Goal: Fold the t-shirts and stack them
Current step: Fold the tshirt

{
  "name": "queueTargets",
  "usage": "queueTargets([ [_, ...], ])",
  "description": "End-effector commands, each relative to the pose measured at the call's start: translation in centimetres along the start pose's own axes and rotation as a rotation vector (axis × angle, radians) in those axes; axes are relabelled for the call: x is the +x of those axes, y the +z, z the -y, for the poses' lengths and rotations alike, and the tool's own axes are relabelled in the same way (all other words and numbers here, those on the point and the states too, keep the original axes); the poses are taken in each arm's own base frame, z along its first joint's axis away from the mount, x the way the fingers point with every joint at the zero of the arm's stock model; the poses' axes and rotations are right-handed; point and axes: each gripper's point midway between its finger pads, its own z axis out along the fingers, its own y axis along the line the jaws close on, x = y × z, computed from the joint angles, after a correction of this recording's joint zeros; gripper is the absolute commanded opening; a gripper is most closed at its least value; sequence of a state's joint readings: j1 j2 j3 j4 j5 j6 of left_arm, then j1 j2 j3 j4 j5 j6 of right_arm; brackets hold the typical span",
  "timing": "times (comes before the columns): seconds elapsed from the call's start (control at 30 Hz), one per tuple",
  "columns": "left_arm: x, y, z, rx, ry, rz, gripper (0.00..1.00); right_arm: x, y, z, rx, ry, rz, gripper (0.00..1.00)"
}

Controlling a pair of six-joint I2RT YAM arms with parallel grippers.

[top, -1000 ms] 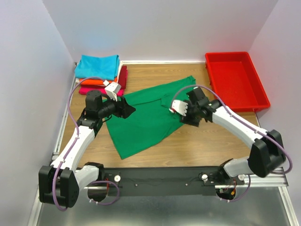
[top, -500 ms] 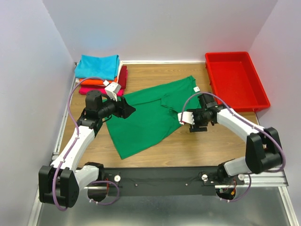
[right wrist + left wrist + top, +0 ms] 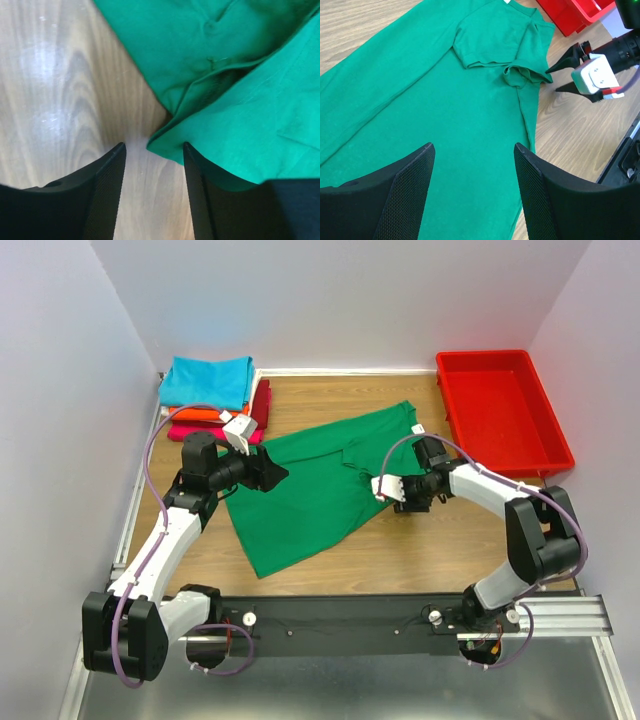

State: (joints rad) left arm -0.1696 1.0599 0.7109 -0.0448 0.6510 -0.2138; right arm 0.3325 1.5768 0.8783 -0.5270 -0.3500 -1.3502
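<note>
- Table [image 3: 330, 545]: wood top, seen in all three views
- Green tee [image 3: 310, 490]: I read it as spread flat and slanted across mid-table, with one sleeve folded inward on its right side
- Tray [image 3: 480, 356]: red, far right corner, apart from the tee
- Stack [image 3: 208, 380]: far left corner, turquoise tee on top, orange, magenta and dark red beneath
- Left gripper [image 3: 472, 150]: jaws spread wide, nothing in them, over the tee's left part
- Right gripper [image 3: 152, 147]: jaws apart, not clamped, low at the tee's right edge; a hem corner lies between the fingertips
- Label [image 3: 418, 428]: small, white, on the tee's far end nearest the tray
</note>
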Motion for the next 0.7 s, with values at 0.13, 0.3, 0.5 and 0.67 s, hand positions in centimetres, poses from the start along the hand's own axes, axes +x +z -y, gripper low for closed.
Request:
queueTargets([
  [0.13,-0.1,-0.2,0.8,0.040,0.011,0.013,0.72,-0.2,0.4,2.2,0.067,0.007,0.014,0.49],
  [0.3,-0.2,-0.2,0.8,0.043,0.013,0.014,0.72,0.0,0.2,2.7,0.091,0.008,0.003,0.41],
  [0.5,-0.1,-0.2,0.8,0.043,0.012,0.013,0.72,-0.3,-0.2,3.1,0.114,0.017,0.008,0.29],
  [0.67,-0.1,-0.1,0.8,0.043,0.011,0.012,0.72,-0.7,-1.0,3.2,0.136,0.024,0.016,0.26],
])
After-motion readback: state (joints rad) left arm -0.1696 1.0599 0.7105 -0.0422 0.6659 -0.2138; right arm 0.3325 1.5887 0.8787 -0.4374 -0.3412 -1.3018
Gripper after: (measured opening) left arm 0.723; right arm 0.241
